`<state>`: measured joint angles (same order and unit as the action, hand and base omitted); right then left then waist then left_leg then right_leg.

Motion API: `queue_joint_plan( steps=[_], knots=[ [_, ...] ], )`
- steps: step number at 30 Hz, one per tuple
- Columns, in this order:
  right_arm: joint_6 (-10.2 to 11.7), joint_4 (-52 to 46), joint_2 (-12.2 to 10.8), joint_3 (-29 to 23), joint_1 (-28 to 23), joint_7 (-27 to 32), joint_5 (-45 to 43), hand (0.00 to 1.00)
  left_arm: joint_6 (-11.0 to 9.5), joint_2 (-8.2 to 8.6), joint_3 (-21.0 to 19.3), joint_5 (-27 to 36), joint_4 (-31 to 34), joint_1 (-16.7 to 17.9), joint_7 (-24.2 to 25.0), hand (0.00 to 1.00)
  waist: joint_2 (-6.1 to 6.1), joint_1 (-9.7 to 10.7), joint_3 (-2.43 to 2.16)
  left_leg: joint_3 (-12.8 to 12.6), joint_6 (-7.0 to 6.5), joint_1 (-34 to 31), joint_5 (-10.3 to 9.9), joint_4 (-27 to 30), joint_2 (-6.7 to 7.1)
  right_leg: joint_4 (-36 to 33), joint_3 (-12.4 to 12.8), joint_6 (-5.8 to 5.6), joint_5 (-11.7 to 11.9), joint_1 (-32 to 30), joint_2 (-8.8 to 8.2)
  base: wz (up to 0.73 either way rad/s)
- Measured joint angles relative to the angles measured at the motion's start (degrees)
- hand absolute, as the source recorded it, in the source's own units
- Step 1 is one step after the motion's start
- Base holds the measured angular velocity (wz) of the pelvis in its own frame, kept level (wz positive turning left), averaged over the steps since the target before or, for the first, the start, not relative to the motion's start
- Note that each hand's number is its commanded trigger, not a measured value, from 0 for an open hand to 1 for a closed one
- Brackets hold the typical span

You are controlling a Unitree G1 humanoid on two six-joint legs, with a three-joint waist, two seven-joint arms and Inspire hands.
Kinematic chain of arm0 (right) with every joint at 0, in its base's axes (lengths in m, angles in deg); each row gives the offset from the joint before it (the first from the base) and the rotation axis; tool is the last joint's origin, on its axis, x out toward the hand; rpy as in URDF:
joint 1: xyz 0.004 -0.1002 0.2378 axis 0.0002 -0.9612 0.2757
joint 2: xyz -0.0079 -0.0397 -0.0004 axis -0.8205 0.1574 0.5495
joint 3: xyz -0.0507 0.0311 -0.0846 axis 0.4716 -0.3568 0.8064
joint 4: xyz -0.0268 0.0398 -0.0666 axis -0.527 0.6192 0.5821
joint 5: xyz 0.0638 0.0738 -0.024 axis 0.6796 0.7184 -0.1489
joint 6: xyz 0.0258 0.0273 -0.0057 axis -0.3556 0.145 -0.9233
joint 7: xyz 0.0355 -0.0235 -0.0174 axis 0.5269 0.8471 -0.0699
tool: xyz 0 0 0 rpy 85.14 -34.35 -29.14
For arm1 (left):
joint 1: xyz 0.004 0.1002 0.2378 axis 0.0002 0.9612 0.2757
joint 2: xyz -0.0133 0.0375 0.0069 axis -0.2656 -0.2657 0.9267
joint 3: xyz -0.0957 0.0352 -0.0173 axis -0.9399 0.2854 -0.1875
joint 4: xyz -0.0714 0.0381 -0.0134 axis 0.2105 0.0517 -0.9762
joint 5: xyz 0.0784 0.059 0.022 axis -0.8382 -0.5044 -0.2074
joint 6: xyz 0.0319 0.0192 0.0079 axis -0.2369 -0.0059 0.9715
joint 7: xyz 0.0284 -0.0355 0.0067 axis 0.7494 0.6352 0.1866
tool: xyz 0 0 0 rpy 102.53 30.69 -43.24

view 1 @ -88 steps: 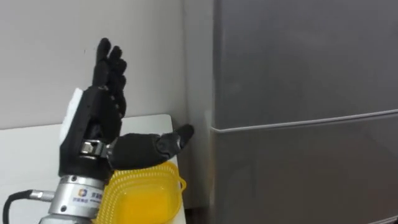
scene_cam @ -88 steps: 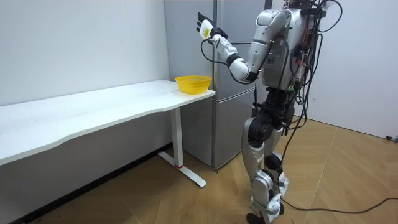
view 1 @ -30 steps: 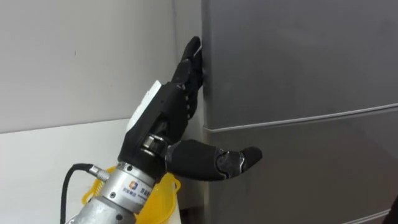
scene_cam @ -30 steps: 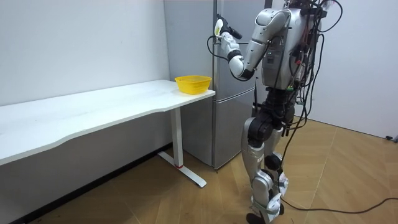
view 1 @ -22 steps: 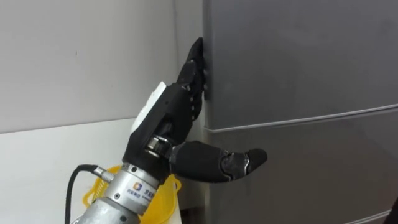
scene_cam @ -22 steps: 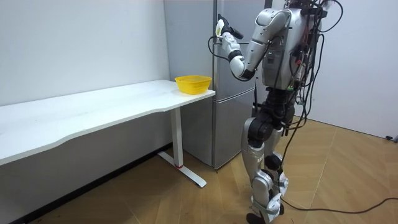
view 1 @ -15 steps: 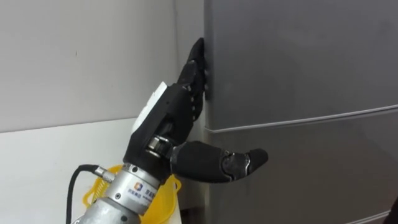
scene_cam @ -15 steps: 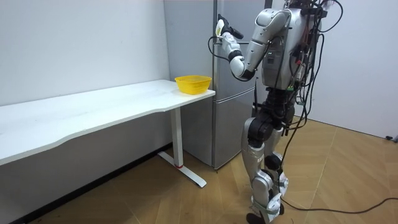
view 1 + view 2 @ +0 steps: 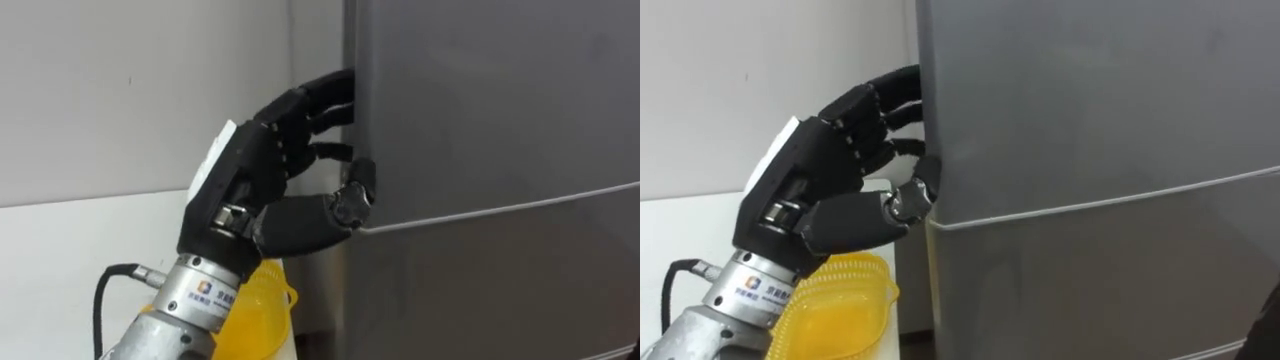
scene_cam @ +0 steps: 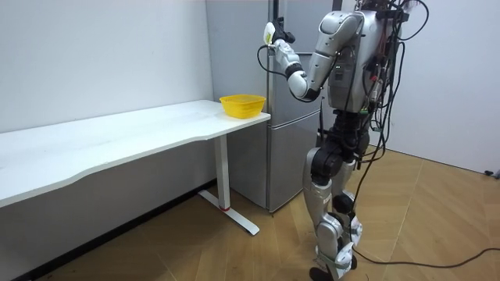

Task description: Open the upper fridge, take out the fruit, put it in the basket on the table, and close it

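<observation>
Gripping the left edge of the grey metal upper fridge door (image 9: 480,100), my left robot hand (image 9: 250,180) curls round it, thumb in front, so I can pull it open.

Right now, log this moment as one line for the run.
left hand: fingers curled round left edge of upper fridge door, thumb on its front | yellow basket: on white table
</observation>
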<state>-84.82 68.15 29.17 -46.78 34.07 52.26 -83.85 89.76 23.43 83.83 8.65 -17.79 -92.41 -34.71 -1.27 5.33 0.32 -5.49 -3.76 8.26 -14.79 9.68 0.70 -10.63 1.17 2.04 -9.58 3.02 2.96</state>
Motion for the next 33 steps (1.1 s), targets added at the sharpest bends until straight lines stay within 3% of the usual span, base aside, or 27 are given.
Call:
queue_joint_plan(
  steps=[18,28,33],
  knots=[
    [0.12,1.38,0.21,1.24,0.84,0.05,1.17,0.00,-0.06,-0.72,3.49,5.92,0.53,-0.15,3.49,1.00,-0.41,-0.74,0.10,-0.02,-0.03,-1.10,0.01,0.54,0.02,0.11,-0.52,-0.10,0.33,-0.20,-0.10,0.02],
    [0.81,2.51,1.47,3.17,2.00,-0.83,1.16,0.00,-0.22,-0.85,8.32,15.39,1.86,-0.17,8.88,1.00,-1.86,0.10,-0.49,0.36,-0.07,-2.64,0.03,2.09,0.14,1.11,-2.21,-0.37,1.24,-0.16,-0.73,0.10],
    [0.84,2.41,1.95,3.34,2.07,-1.73,0.84,0.00,-0.56,-0.80,11.80,20.30,4.64,-3.46,11.98,1.00,-2.18,0.93,-0.50,-0.12,-0.22,-2.60,0.12,2.07,0.13,0.96,-2.14,-0.37,1.26,-0.08,-0.77,-0.03]
  ],
)
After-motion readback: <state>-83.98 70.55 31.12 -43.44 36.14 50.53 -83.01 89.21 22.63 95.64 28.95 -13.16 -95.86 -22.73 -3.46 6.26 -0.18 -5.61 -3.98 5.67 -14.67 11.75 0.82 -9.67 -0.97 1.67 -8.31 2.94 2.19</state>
